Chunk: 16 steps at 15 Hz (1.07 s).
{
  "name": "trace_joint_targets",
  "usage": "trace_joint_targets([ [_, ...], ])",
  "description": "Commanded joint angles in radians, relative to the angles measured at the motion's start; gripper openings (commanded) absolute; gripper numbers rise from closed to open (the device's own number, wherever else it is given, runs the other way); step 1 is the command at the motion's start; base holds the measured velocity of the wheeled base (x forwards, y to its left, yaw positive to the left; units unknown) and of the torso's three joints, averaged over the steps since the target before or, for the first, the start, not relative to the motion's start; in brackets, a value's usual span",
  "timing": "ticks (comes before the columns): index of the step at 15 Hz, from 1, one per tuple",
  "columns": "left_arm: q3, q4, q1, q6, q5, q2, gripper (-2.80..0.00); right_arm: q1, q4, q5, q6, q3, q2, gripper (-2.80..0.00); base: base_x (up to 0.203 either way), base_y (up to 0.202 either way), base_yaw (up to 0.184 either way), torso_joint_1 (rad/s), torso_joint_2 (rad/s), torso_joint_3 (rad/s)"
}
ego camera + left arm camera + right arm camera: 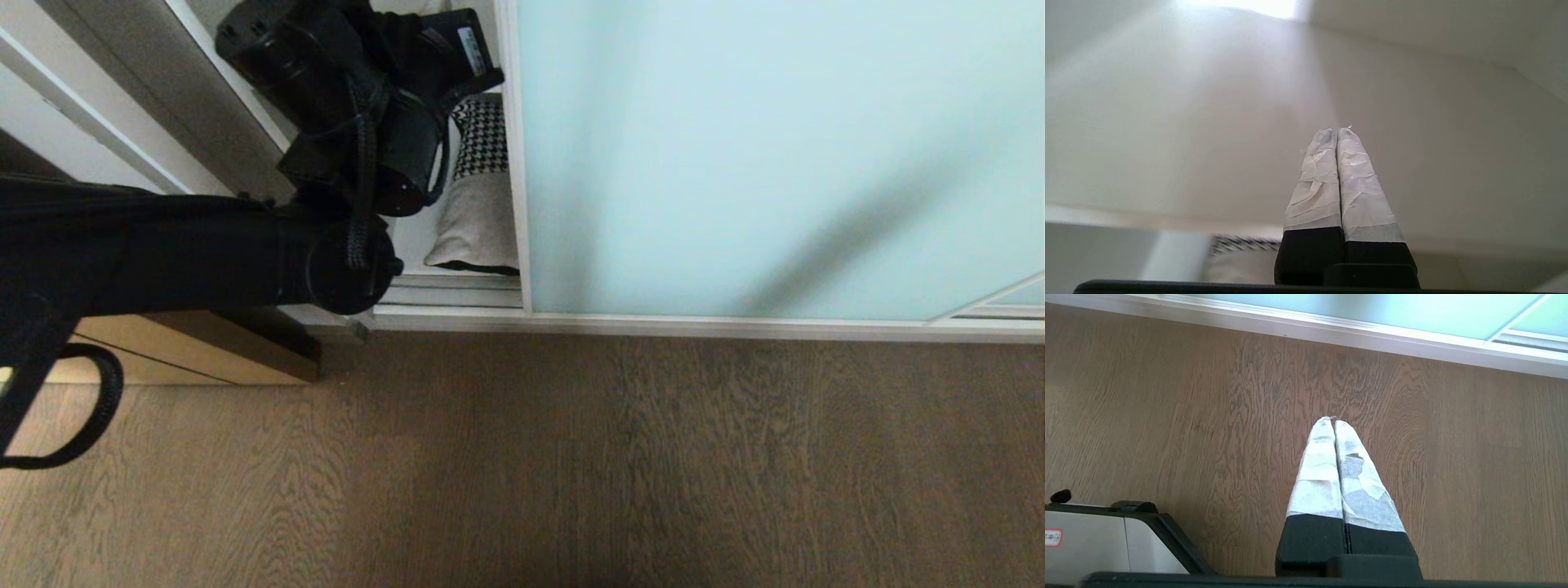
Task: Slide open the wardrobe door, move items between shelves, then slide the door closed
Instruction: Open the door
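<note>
The left arm [188, 253] is reaching from the left of the head view into the narrow open gap of the wardrobe, its wrist sitting just left of the sliding wardrobe door [775, 155]. The left gripper [1337, 132] is clenched, its two tape-wrapped fingers [1359, 179] pressing flat against each other with nothing between them, and it is pointing at a plain pale inner wall of the wardrobe. The items [480, 196], a folded stack showing a houndstooth piece above a beige one with a dark edge below, are lying on the bottom shelf [416, 237] inside the gap, tucked against the door's silver-white frame edge and partly hiding behind the wrist; in the left wrist view the same stack [1241, 253] is showing low and behind the fingertips, apart from them. The door itself is covering most of the wardrobe front. The right gripper [1334, 421] is hanging over the wood-grain floor [1167, 396], also clenched and holding nothing, well apart from the door's bottom rail [1331, 328].
</note>
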Motion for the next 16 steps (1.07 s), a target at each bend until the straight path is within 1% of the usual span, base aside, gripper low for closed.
trace_joint_targets([
  [1, -0.051, -0.007, -0.049, 0.010, 0.002, 0.088, -2.80, 0.000, -0.001, 0.000, -0.001, 0.000, 0.001, -2.80, 0.000, 0.000, 0.000, 0.000, 0.00, 0.000],
  [4, -0.120, -0.008, -0.101, 0.001, 0.004, 0.136, -2.80, 0.000, -0.001, 0.000, -0.001, 0.000, 0.001, -2.80, 0.000, 0.000, 0.000, 0.000, 0.00, 0.000],
  [7, -0.188, -0.006, -0.166, 0.008, 0.006, 0.180, -2.80, 0.000, -0.001, 0.001, -0.001, 0.000, 0.001, -2.80, 0.000, 0.000, 0.000, 0.000, 0.00, 0.000],
  [10, -0.198, -0.006, -0.218, 0.023, 0.007, 0.202, -2.80, 0.000, -0.001, 0.001, -0.001, 0.000, 0.001, -2.80, 0.000, 0.000, 0.000, 0.000, 0.00, 0.000],
  [12, -0.199, -0.008, -0.228, 0.040, 0.012, 0.204, -2.80, 0.000, -0.001, 0.001, -0.001, 0.000, 0.001, -2.80, 0.000, 0.000, 0.000, 0.000, 0.00, 0.000],
  [16, -0.226, -0.009, -0.227, 0.034, 0.019, 0.191, -2.80, 0.000, -0.001, 0.001, -0.001, 0.000, 0.001, -2.80, 0.000, 0.000, 0.000, 0.000, 0.00, 0.000],
])
